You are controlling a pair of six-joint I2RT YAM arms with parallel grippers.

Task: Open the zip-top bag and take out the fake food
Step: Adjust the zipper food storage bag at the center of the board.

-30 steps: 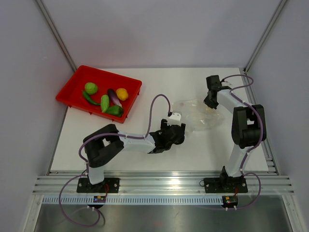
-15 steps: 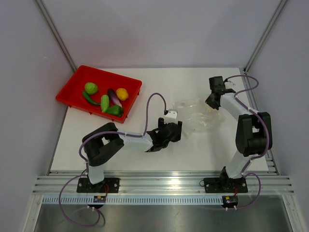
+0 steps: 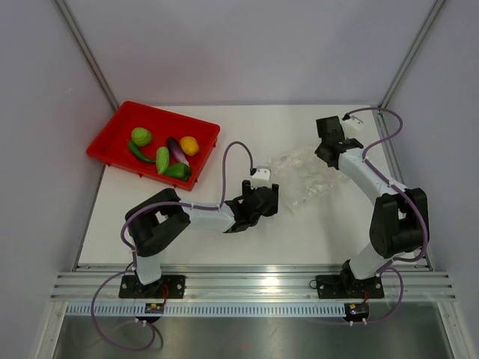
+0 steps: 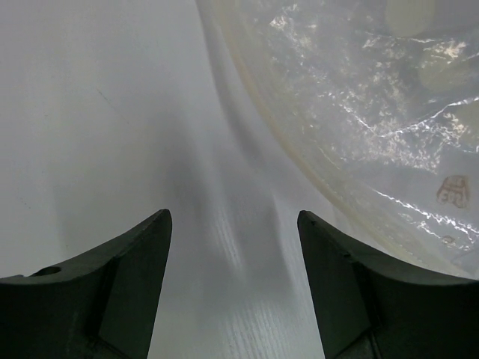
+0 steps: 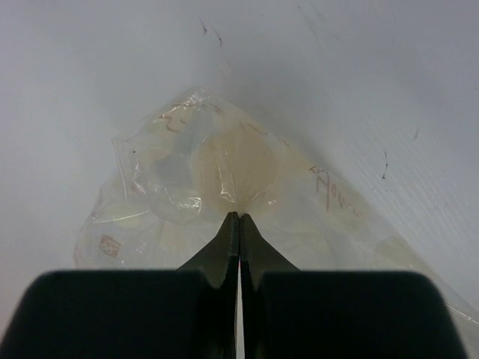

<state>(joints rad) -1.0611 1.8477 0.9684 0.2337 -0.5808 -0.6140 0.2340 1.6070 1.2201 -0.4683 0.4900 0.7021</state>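
Evidently most of the job is done, from where I stand. The right claw [image 5: 239,223] is pinched tight on a fold of the zip-top bag [image 5: 213,176], whose crinkled plastic spreads out just ahead of its tips. The left claw [image 4: 233,217] stands spread with nothing between its fingers; the bag's curved edge lies just ahead and to its right, not touching. The fake food [image 3: 163,153] sits well apart from both claws, off beyond the left one, in a red tray [image 3: 161,112]: several green pieces, a yellow one, a purple one. Pale patches show through the plastic, and I cannot tell whether they are pieces left inside. If they are not, I judge little remains but letting the bag go.
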